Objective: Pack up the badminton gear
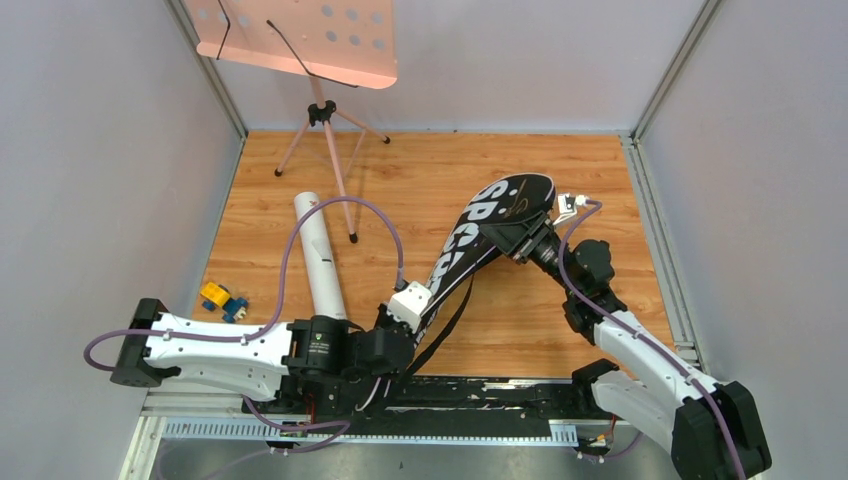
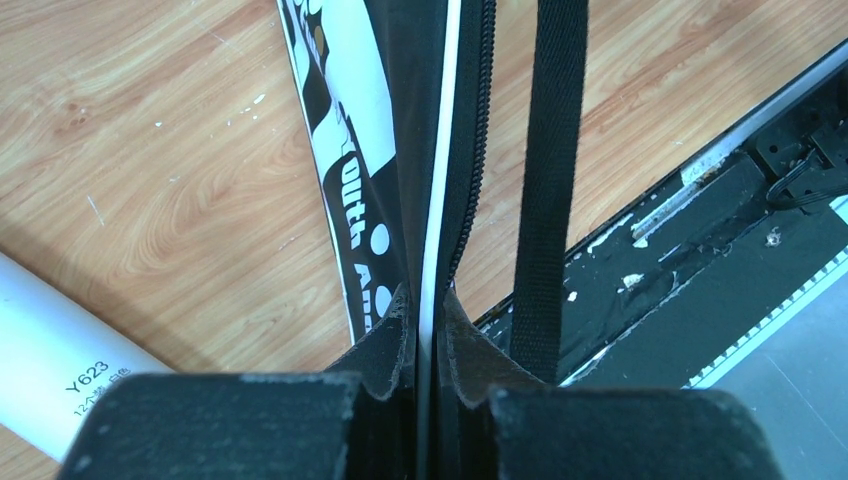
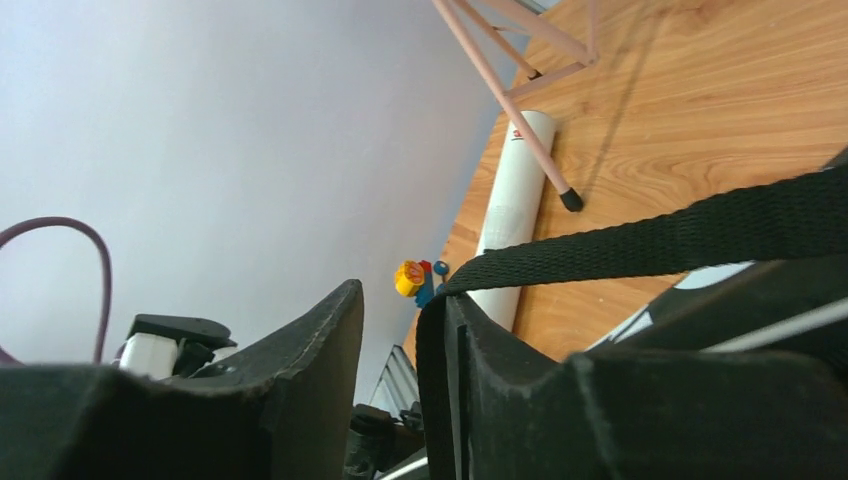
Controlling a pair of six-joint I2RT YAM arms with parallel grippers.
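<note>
The wooden counter point(image 1: 600, 180) took up the floor between the grey walls. At its far left stood the pink music stand point(image 1: 300, 35), tripod feet on the wood. The left arm point(image 1: 230, 355) reached in from the near left and the right arm point(image 1: 640, 350) from the near right.

The black bag point(image 1: 500, 205), lettered in white, ran diagonally across the middle, wide end far and right, narrow end near and centre (whether it rested on the counter or hung clear could not be told). The left jaws were clenched on the bag's narrow end, pinching the white-piped edge beside the zipper point(image 2: 475, 150). The right jaws sat at the bag's wide end. In the right wrist view they stood slightly apart with the bag's black strap running down between them.

The white tube point(image 1: 320, 255) lay on the counter left of the bag, apart from it, pointing near to far, with one foot of the stand just right of its far end. The bag's black strap point(image 2: 550, 150) hung loose toward the near edge and passed the tip of one right finger point(image 3: 450, 380). The small yellow and blue toy point(image 1: 222, 298) sat just left of the tube's near end.
</note>
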